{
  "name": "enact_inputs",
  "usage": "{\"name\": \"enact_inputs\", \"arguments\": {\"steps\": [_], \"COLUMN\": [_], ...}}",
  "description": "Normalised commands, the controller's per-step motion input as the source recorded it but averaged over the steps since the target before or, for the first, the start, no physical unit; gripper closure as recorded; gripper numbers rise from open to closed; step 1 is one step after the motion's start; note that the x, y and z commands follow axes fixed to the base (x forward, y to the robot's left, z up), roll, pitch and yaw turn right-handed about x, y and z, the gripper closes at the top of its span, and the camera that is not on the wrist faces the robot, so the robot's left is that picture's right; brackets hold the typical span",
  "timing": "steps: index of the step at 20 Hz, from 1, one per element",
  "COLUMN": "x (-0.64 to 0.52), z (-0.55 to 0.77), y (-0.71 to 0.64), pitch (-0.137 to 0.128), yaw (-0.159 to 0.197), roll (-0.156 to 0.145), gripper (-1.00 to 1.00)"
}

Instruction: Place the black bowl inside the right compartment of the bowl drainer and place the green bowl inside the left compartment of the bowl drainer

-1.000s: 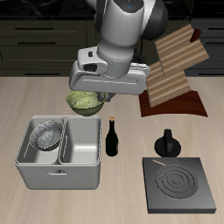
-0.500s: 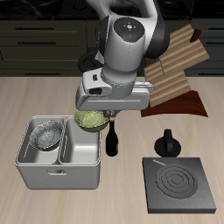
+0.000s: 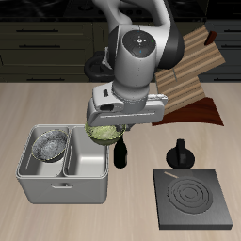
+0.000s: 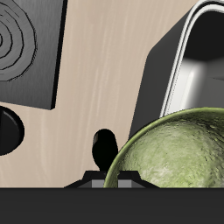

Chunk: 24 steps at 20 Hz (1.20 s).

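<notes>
green bowl (image 3: 104, 130) hangs under the gripper (image 3: 105, 126), above the back rim of the bowl drainer (image 3: 64, 177), roughly over the empty well nearer the dark bottle (image 3: 120, 149); the black bowl (image 3: 49, 144) already sits in the other well, so the remaining step is judged to be lowering and releasing the green one.

risks: the bowl is not yet squarely over the open well; a release from here could catch the rim or the central wall and tip the bowl out onto the table (image 3: 38, 104); the bottle stands just beside the drainer's wall, close to the arm's path, and a sideways drift on descent could knock it over; dropping from height could make the bowl bounce or land tilted.

claw: the fingers are largely hidden by the arm body in the exterior view; the wrist view shows the green bowl (image 4: 175, 149) close against the gripper housing, so the claw appears to be clamped on its rim, narrowly set; exact finger contact cannot be confirmed.
</notes>
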Motion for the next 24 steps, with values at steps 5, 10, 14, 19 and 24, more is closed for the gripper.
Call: {"name": "enact_inputs", "arguments": {"steps": [5,10,14,19,24], "x": [-0.23,-0.66,-0.65,-0.56,-0.40], "z": [-0.04,0.33,0.24,0.19,0.26], "y": [0.03,0.01,-0.24,-0.12,-0.17], "pitch": [0.008,-0.075,-0.042,-0.036,-0.050], "yaw": [-0.014,-0.068,0.004,-0.027,-0.007], "roll": [0.040,0.124,-0.001,0.010,-0.023], "gripper": [-1.00,-1.00,-1.00,-1.00,-1.00]}}
